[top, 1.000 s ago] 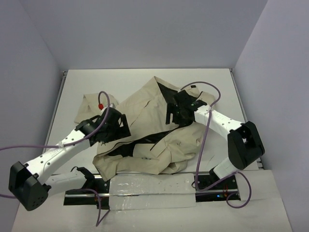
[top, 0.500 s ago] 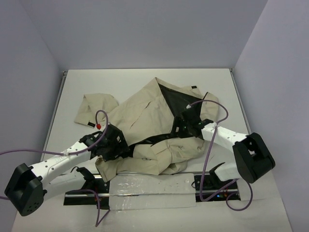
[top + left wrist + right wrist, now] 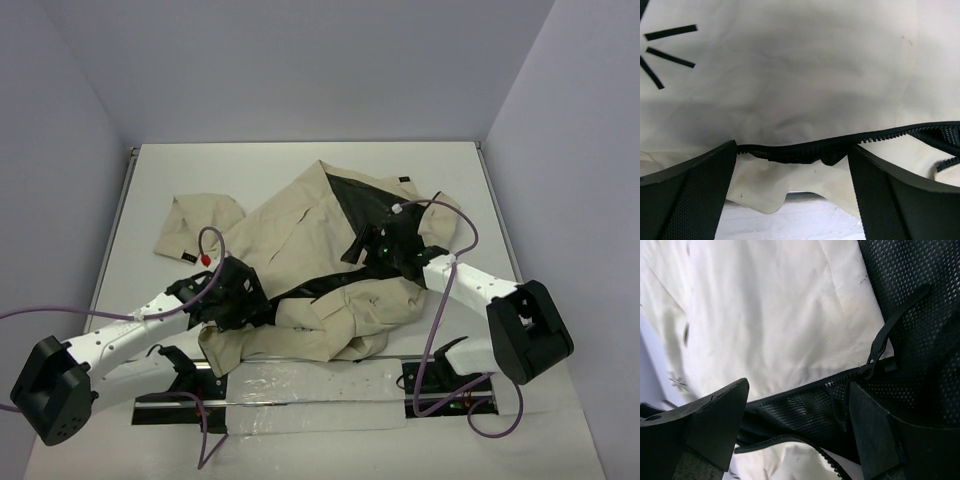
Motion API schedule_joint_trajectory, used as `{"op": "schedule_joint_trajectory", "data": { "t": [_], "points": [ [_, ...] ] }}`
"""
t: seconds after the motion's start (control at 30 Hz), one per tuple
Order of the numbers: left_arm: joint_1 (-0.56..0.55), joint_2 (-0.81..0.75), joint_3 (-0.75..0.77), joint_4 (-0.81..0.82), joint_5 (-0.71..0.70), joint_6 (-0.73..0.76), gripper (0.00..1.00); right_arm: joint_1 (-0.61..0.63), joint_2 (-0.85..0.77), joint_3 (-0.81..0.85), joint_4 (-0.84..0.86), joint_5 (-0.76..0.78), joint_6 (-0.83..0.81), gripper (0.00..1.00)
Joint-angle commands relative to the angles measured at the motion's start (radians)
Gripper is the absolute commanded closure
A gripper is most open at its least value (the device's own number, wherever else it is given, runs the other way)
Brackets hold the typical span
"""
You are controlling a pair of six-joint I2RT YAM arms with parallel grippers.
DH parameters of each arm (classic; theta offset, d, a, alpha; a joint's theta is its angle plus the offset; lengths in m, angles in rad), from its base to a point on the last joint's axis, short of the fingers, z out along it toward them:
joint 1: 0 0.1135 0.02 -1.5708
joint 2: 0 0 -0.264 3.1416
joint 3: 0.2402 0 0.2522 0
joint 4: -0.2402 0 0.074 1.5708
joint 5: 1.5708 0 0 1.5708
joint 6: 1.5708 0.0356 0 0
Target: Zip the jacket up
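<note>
The beige jacket lies crumpled on the table, open, with black lining showing at the far right. Its dark zipper line runs between my two grippers. My left gripper is open at the near-left end. In the left wrist view the zipper tape spans the gap between its fingers, and a star-like mark shows on the panel beyond. My right gripper is open over the lining. In the right wrist view the zipper pull lies just beyond its right finger.
A sleeve spreads to the far left on the white table. The arm rail with a plastic sheet runs along the near edge. Purple cables loop off both wrists. Walls close in on the left, back and right.
My left gripper has moved nearer along the jacket. The left went down to the near-left hem. The right turned but stayed by the zipper line, leaving more black lining exposed.
</note>
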Motion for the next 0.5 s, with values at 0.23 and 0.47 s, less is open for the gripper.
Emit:
{"op": "schedule_joint_trajectory", "data": {
  "t": [0.23, 0.47],
  "points": [
    [-0.006, 0.066, 0.149, -0.05, -0.15, 0.056, 0.61, 0.025, -0.027, 0.049, 0.056, 0.007, 0.106, 0.2],
    [-0.005, 0.026, 0.239, -0.129, -0.192, 0.033, 1.0, 0.083, -0.103, 0.081, -0.016, 0.146, 0.066, 0.2]
  ]
}}
